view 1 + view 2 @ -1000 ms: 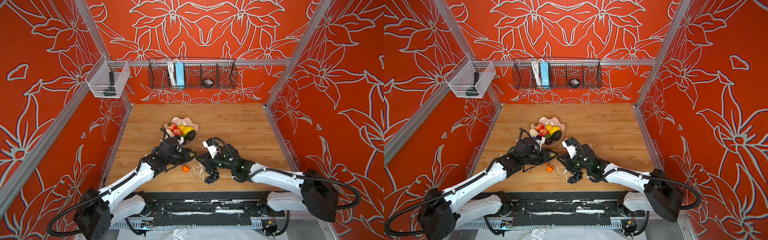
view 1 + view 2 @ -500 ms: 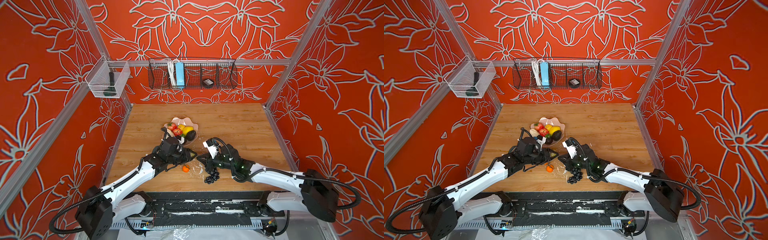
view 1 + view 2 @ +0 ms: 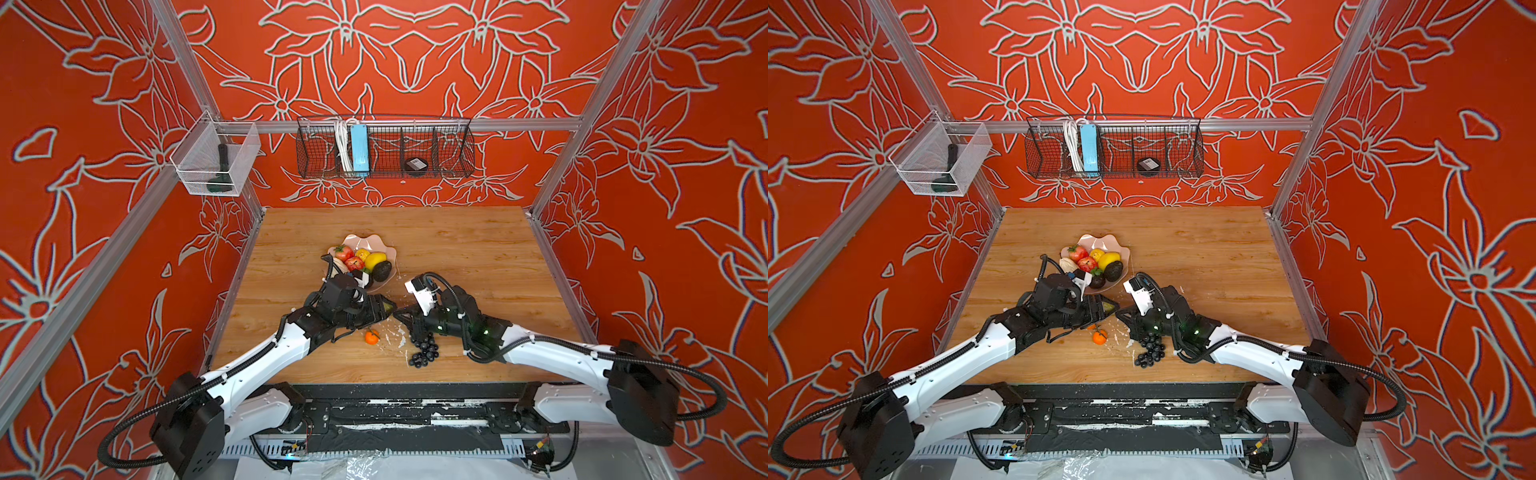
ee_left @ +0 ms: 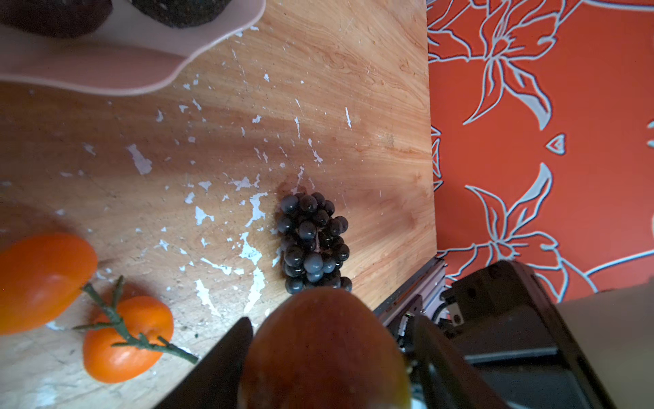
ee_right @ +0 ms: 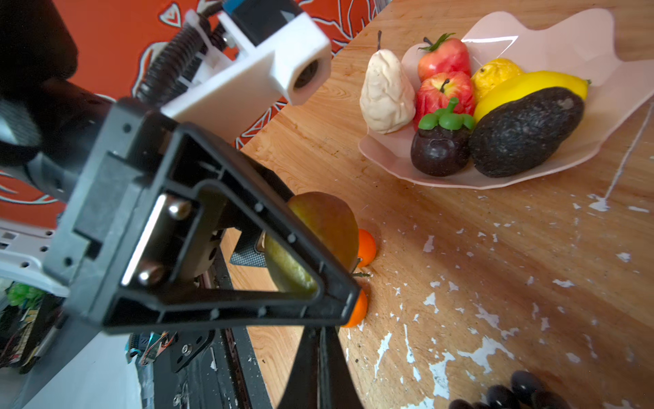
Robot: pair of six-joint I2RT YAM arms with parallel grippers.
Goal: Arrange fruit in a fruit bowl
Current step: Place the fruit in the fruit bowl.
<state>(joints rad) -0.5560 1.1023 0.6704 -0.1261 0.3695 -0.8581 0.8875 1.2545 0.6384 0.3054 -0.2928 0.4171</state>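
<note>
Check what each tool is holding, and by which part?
Left tool: reddish-green fruit sits between its jaws, flanked at its sides; a firm grip cannot be told. Right tool: shut, empty.

The table (image 5: pixel 495 248) is grained wood, its finish flecked with white chips, the bowl (image 5: pixel 566 42) glossy smooth plastic, the avocado (image 5: pixel 523 131) matt and pebbly, the pear (image 5: pixel 385 95) chalky and lumpy, the grapes (image 4: pixel 311 240) shiny smooth beads, the basket (image 3: pixel 449 153) black metal wire.

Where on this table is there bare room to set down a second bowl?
Free: the table strip between bowl and back wall, and the stretch from bowl to right wall. Crowded: front centre, around oranges and grapes.
</note>
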